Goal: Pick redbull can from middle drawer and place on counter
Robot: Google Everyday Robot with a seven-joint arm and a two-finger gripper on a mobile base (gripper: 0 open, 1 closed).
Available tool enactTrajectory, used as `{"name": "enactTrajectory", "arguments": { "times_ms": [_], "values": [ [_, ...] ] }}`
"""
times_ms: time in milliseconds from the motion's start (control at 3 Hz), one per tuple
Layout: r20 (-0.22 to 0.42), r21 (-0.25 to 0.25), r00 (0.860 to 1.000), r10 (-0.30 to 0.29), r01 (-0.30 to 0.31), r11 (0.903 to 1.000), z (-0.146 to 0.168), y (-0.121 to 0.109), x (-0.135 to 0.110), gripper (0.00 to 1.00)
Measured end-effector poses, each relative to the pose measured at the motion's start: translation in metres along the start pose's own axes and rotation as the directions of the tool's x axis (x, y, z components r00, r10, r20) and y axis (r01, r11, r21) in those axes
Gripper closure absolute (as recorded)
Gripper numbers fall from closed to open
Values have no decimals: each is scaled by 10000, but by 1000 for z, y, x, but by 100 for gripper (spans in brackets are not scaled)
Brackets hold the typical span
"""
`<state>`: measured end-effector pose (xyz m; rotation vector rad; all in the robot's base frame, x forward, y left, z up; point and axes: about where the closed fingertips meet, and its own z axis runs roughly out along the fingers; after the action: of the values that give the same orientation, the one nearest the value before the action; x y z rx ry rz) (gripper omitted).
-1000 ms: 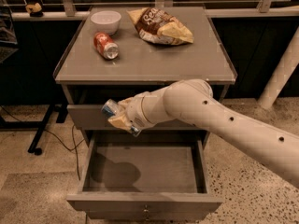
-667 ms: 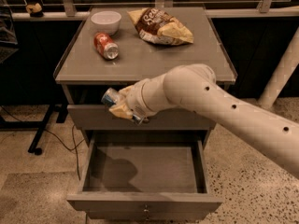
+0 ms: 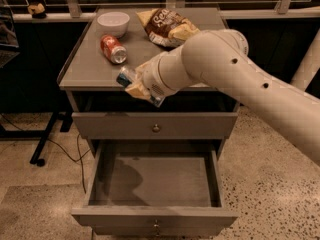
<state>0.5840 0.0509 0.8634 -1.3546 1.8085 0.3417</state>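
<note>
My gripper [image 3: 134, 86] is shut on the redbull can [image 3: 126, 76], a slim blue and silver can held tilted at the counter's front edge, its left end over the counter [image 3: 90, 66]. Most of the can is hidden by the fingers and the white arm [image 3: 225, 69]. Below, the middle drawer [image 3: 155, 181] stands pulled open, its grey inside bare.
On the counter lie a red soda can [image 3: 113, 49] on its side, a white bowl [image 3: 113, 22] at the back left and a chip bag [image 3: 167, 26] at the back. A closed drawer front [image 3: 156, 126] with a round knob sits above the open drawer.
The gripper has lifted the redbull can from in front of the upper drawer face up to the counter's front edge.
</note>
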Motion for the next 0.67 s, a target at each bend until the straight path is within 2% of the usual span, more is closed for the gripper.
{"name": "enactTrajectory", "arguments": {
  "times_ms": [333, 667],
  "values": [
    [90, 845, 9999, 90, -97, 9964, -17, -28, -11, 100],
    [113, 917, 9999, 108, -118, 9957, -18, -31, -12, 100]
  ]
}}
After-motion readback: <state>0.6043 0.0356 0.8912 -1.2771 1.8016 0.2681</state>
